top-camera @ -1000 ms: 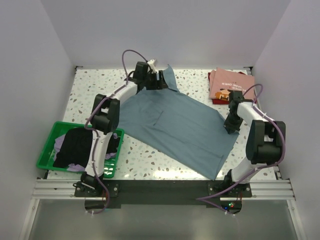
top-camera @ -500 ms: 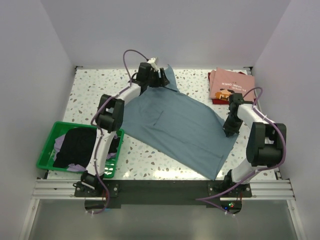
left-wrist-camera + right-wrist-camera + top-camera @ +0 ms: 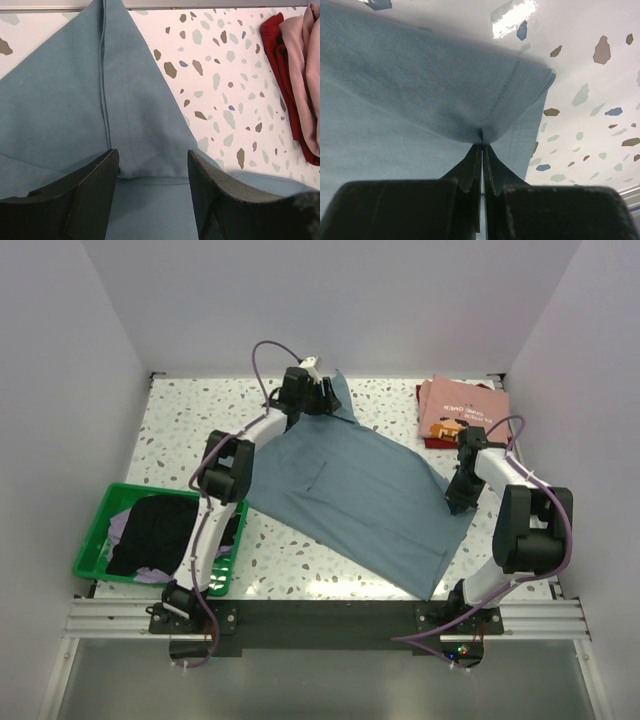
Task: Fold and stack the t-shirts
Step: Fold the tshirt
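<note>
A dusty grey-blue t-shirt [image 3: 350,495] lies spread across the middle of the table. My left gripper [image 3: 322,398] is open over its far corner, where a sleeve [image 3: 125,100] folds over the shirt; the fingers [image 3: 85,192] stand on either side of the fold. My right gripper [image 3: 457,498] is shut on the shirt's right edge [image 3: 482,131], which puckers between the fingertips. A folded pink t-shirt [image 3: 462,408] with a printed graphic lies on a dark red one [image 3: 428,440] at the back right, also in the left wrist view [image 3: 302,75]. Black [image 3: 150,530] and lavender [image 3: 118,528] shirts lie in the basket.
A green mesh basket [image 3: 95,540] stands at the table's left front. White walls close the left, back and right sides. Speckled tabletop [image 3: 190,410] shows at the far left and along the near edge [image 3: 300,560].
My left gripper has shifted slightly right along the shirt's far corner. My right gripper and the shirt have barely moved.
</note>
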Robot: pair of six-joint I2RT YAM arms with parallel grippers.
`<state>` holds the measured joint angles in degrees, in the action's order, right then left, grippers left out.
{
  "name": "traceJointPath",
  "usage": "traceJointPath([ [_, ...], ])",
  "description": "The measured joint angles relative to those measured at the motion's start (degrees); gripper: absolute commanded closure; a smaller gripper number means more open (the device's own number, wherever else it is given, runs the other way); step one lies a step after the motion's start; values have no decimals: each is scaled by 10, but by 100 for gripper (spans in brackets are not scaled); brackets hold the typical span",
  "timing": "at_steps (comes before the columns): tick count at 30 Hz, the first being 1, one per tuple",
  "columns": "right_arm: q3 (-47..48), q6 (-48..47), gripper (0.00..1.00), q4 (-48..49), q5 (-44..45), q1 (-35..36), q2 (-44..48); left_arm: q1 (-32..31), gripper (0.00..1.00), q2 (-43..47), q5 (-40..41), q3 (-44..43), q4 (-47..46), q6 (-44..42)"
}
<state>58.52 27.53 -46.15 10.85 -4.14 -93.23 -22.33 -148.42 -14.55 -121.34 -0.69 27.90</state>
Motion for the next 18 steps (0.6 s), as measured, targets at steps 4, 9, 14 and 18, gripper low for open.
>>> traceJointPath([
  [4, 0, 0, 99, -1, -1, 0, 0, -4, 44, 0, 1, -1, 1, 0],
  [9, 0, 0, 99, -1, -1, 0, 0, -9, 45, 0, 27, -1, 21, -1],
  [14, 0, 0, 99, -1, -2, 0, 0, -15, 42, 0, 60, -1, 38, -5],
  [18, 0, -1, 99, -1, -4, 0, 0, -17, 41, 0, 76, -1, 38, -5],
])
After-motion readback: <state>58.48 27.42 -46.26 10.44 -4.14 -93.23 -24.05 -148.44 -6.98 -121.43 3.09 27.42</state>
